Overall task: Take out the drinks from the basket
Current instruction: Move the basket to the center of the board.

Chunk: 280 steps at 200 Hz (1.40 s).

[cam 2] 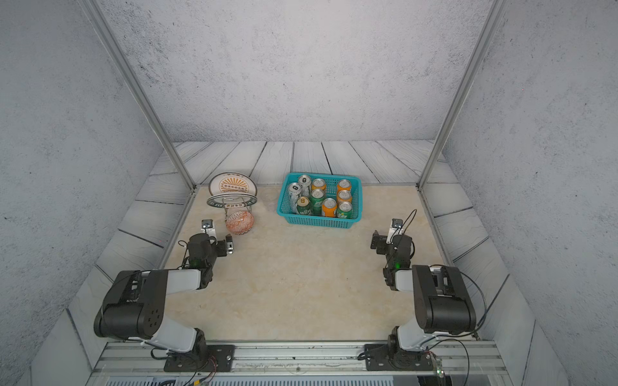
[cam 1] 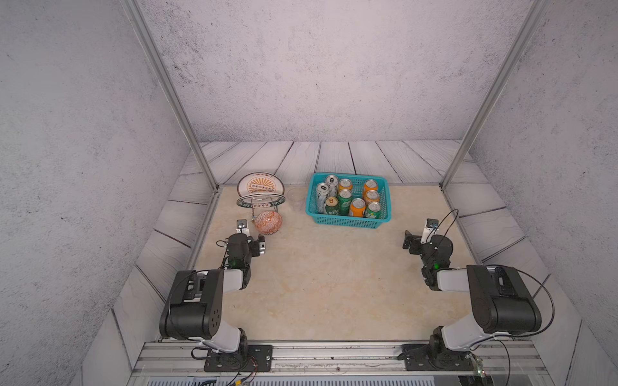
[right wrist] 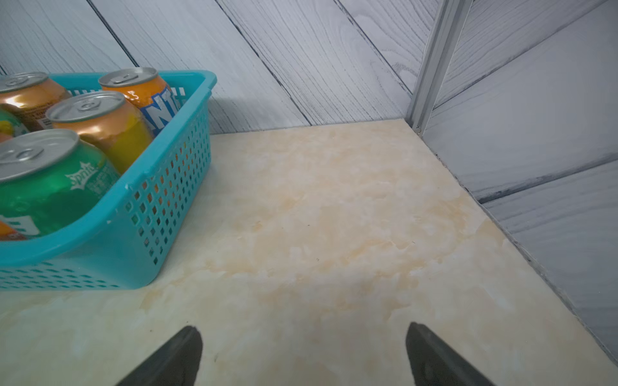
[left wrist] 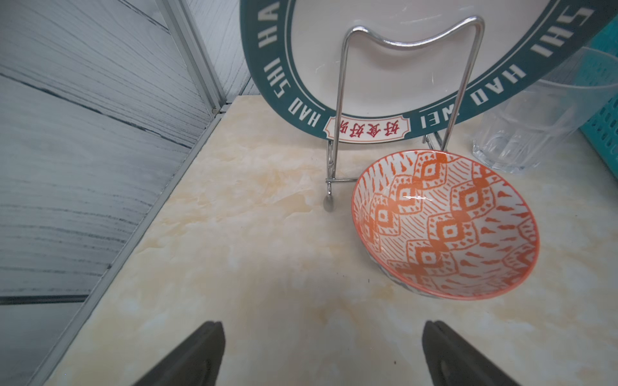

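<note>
The teal basket (cam 1: 347, 221) (cam 2: 317, 220) stands at the back middle of the table with the drinks upright inside: silver cans (cam 1: 322, 193) at its left, green cans (cam 1: 344, 198) and orange cans (cam 1: 370, 185) beside them. In the right wrist view its corner (right wrist: 174, 173) shows a green can (right wrist: 50, 180) and an orange can (right wrist: 100, 127). My left gripper (cam 1: 242, 238) (left wrist: 322, 324) hangs open and empty over the table, left of the basket, near a bowl. My right gripper (cam 1: 428, 239) (right wrist: 302, 326) is open and empty, right of the basket's front corner.
A wire rack with patterned plates (cam 1: 261, 194) stands left of the basket, an orange-patterned bowl (cam 1: 267, 223) (left wrist: 444, 224) in front of it. A clear cup (cam 1: 296, 195) (left wrist: 525, 133) sits between rack and basket. Metal frame posts (cam 1: 214, 187) mark the table's back corners.
</note>
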### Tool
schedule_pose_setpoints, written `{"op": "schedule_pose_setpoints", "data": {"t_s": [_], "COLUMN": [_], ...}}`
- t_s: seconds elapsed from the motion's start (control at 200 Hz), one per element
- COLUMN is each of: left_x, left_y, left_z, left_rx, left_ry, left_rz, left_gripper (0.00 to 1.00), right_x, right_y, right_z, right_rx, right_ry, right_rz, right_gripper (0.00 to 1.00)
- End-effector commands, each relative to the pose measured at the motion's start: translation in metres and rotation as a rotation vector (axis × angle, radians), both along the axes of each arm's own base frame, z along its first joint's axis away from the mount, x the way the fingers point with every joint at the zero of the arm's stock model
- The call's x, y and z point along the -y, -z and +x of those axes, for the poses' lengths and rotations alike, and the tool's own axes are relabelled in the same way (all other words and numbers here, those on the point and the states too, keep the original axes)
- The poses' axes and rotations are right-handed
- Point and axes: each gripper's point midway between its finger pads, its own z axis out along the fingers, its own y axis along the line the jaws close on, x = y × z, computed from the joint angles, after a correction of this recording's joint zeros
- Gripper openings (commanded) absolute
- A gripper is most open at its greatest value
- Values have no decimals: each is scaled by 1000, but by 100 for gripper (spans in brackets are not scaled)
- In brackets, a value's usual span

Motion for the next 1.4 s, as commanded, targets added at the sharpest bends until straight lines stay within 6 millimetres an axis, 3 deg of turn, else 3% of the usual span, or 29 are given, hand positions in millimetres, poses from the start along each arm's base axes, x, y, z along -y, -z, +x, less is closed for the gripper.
{"op": "schedule_pose_setpoints", "data": {"t_s": [0.0,0.255,0.33,0.505,0.646,0.731,0.911,1.026,1.161,1.396], "left_x": [-5,-5,-14,-29,-23,-21,-19,0,25,27], "left_y": [-4,-4,-12,-52,-87,-108,-132,-133,-117,-106], "left_z": [3,3,-4,-33,-54,-66,-92,-95,-90,-88], "left_rx": [8,11,47,81,106,122,49,-29,-123,-170], "left_ry": [-18,-19,-75,-203,-215,-230,-277,-193,-70,-64], "left_rz": [1,-1,-4,-65,-199,-267,-371,-414,-467,-464], "left_gripper": [99,99,99,99,99,99,99,99,99,99], "right_x": [-2,0,5,20,26,20,14,-2,-17,-39], "right_y": [7,5,3,-19,-37,-46,-70,-86,-92,-84], "right_z": [-1,-3,-7,-25,-40,-48,-52,-42,-21,32], "right_rx": [-15,-3,16,97,36,-28,-107,-190,-315,-490], "right_ry": [-9,6,36,128,182,161,166,100,38,-51], "right_rz": [-2,12,15,12,44,67,164,232,270,360], "right_gripper": [100,100,100,99,99,99,99,99,99,99]}}
